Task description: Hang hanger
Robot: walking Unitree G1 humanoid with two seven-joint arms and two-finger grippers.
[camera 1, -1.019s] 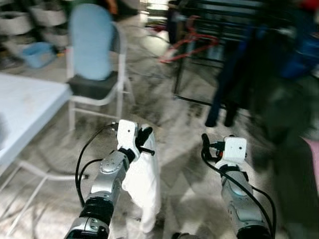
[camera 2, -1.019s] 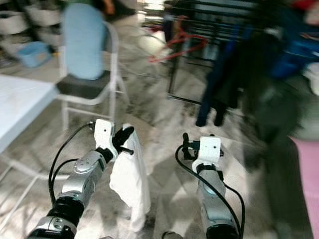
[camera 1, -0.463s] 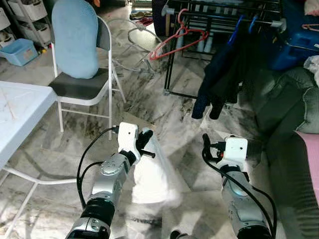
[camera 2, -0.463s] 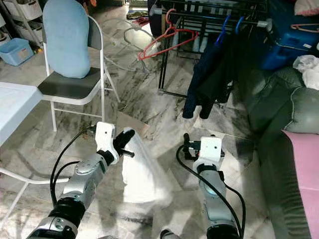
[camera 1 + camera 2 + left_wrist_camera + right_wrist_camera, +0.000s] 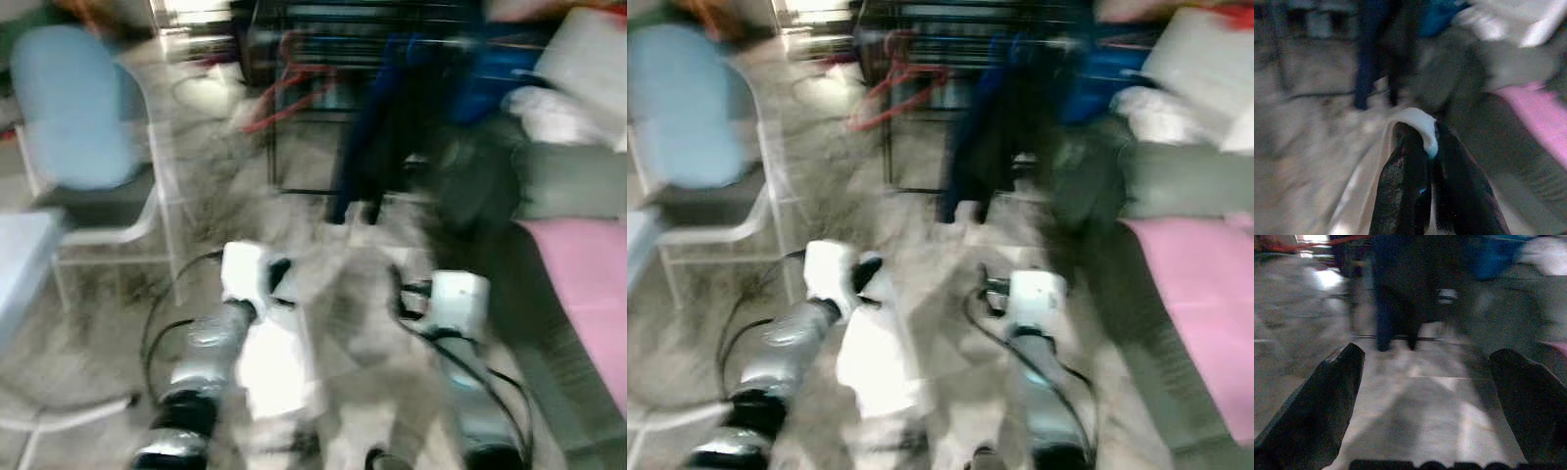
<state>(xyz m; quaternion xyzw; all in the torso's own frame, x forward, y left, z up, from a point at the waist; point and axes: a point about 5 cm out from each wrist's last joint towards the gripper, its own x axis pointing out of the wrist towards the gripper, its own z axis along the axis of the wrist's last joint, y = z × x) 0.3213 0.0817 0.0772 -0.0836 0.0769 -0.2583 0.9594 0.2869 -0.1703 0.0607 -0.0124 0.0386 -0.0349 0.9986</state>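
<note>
- A white cloth garment (image 5: 279,362) hangs down from the left end effector (image 5: 1425,147), whose two black fingers are pinched together on a fold of the fabric, as the left wrist view shows; whether a hanger sits inside the garment cannot be told through the blur.
- The right end effector (image 5: 1425,396) is level with the left one and just beside it, its fingers spread wide with nothing between them.
- Well ahead of both end effectors stands a black metal clothes rack (image 5: 323,59), the likely place for hanging; a red wire hanger (image 5: 284,93) dangles from it ahead of the left end effector, and a dark blue garment (image 5: 377,117) hangs from it ahead of the right.
- Off to the outer side of the left end effector stands a white folding chair with a light blue cushion (image 5: 73,127); beyond the right end effector lies a pink surface (image 5: 583,284), beside grey upholstery.
- Judged from these blurred views, the garment is secured and in carriage, but the rack is still out of reach, so the approach and the hanging itself remain to be done.
</note>
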